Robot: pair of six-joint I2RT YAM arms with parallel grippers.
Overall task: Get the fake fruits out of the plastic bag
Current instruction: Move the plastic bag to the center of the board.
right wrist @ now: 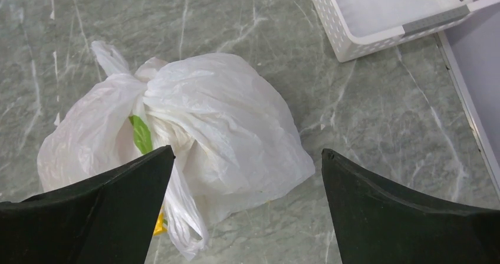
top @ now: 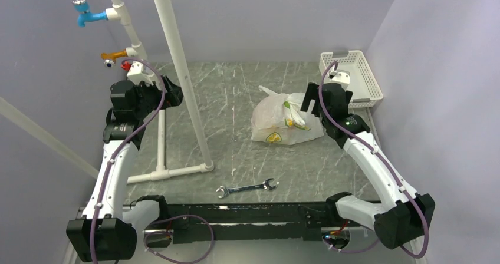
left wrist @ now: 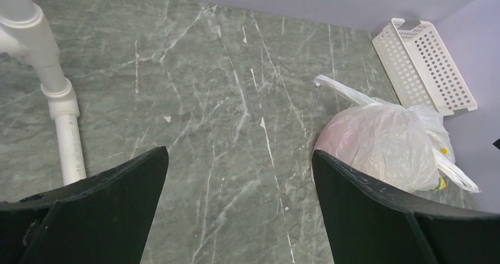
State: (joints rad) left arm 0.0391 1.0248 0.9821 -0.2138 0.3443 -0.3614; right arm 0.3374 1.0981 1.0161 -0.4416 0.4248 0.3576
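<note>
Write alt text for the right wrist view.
A bunched white plastic bag lies on the grey-green marbled table, just ahead of the right gripper's open jaws. A white perforated basket sits at upper right, apart from it.

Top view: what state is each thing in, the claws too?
Plastic bag, bunched shut, bulging, on the table.
Basket, upright, looks empty.
Wrench, lying flat, untouched.
Left claw, open, holding nothing.
Right claw, open above the bag, holding nothing.
</note>
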